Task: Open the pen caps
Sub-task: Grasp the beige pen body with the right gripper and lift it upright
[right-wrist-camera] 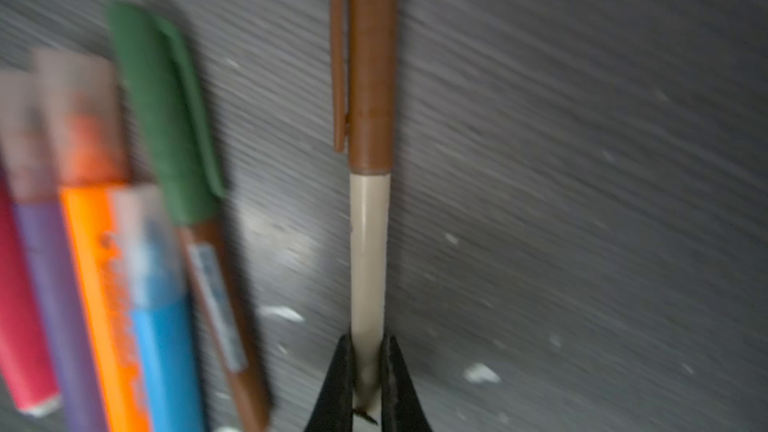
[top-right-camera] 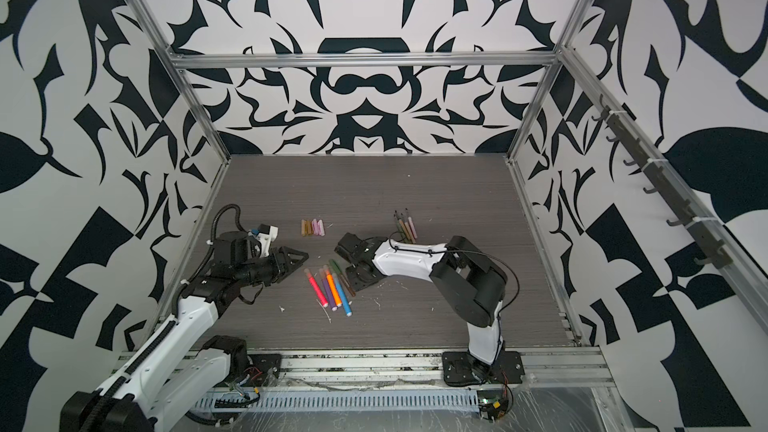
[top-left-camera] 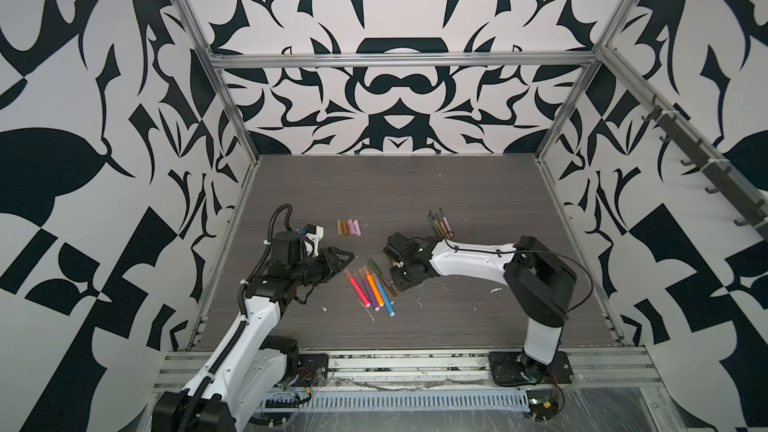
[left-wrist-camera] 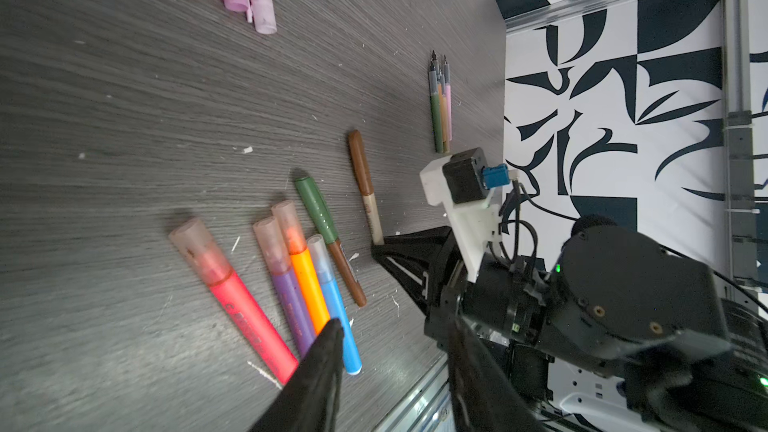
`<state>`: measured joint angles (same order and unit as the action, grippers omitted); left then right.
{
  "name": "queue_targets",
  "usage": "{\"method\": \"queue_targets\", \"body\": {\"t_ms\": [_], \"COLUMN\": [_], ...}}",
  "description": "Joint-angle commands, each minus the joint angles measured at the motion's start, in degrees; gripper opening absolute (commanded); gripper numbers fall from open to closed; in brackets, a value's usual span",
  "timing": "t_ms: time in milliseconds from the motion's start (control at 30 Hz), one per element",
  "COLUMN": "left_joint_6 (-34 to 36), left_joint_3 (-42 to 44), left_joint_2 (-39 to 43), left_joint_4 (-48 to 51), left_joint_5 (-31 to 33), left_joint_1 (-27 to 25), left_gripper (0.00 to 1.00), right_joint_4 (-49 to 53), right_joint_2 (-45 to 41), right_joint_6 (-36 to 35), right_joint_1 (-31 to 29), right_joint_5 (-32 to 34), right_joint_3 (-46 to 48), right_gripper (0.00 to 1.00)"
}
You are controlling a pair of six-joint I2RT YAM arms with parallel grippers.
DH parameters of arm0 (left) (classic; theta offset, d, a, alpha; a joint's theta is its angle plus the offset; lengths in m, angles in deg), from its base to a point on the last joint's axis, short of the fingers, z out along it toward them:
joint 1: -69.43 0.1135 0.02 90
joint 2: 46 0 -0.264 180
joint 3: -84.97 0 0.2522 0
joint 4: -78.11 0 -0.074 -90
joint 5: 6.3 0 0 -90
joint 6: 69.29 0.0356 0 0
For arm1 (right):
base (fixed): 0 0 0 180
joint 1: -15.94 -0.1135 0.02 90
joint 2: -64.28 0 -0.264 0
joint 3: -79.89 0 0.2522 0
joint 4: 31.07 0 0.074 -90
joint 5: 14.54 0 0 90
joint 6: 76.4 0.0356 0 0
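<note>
The right gripper (right-wrist-camera: 368, 357) is clamped tight on the bare end of a tan pen (right-wrist-camera: 369, 251), one jaw on each side of the barrel. The brown cap (right-wrist-camera: 371, 60) is on the far end, clip along one side, fully seated. Whether the pen rests on the table (top-left-camera: 415, 193) or is just lifted, I cannot tell.

The left gripper (top-left-camera: 351, 257) is part open and holds nothing. It hangs just left of the markers (left-wrist-camera: 309, 284), its tip over their tail ends in the left wrist view.

There are four markers, pink, purple, orange and blue, lying side by side and touching. Each wears one of the clear caps (left-wrist-camera: 286, 218). Dark print runs along the pink and orange barrels, too blurred to read.

Beside the blue one lies a brown pen (left-wrist-camera: 347, 272) with a green cap (left-wrist-camera: 318, 209) on it. A pale label (right-wrist-camera: 216, 301) on its barrel is unreadable. The tan pen lies just beyond it, apart.

Farther back in both top views, the loose caps (top-left-camera: 349, 227) sit in a tight row, brown, tan, pink and lilac. Well to their right lie the bare pens (top-left-camera: 439, 224), bunched, with their dark tips pointing away.
</note>
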<state>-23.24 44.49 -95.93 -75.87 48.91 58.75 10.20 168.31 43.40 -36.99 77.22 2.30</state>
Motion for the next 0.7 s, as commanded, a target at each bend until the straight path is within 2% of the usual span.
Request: {"method": "queue_targets", "body": {"t_ms": [0,233,467,667], "left_joint_6": [-0.62,-3.61,-5.36,-6.05], "left_joint_3": [0.15,-0.21,-3.34,-6.52], "left_joint_2": [-0.34,-2.16,-8.83,-14.58], "left_joint_4": [-0.05,-4.53,-9.23,-11.15], "left_joint_5": [-1.76,1.77,6.67,9.75], "left_joint_1": [-0.29,-6.30,-14.37,-20.07], "left_gripper": [0.46,0.53,0.53,0.53], "right_joint_4": [-1.24,-2.11,-7.27,-12.32], "right_joint_2": [-8.30,-23.71,-30.54,-31.18], "right_joint_6": [0.61,2.50,8.01,10.92], "right_joint_1": [2.28,3.36,2.33,0.31], "right_joint_5": [-0.51,-2.86,-8.64,-12.13], "right_joint_3": [4.82,14.29,18.67,18.96], "right_gripper": [0.09,0.08,0.05,0.04]}}
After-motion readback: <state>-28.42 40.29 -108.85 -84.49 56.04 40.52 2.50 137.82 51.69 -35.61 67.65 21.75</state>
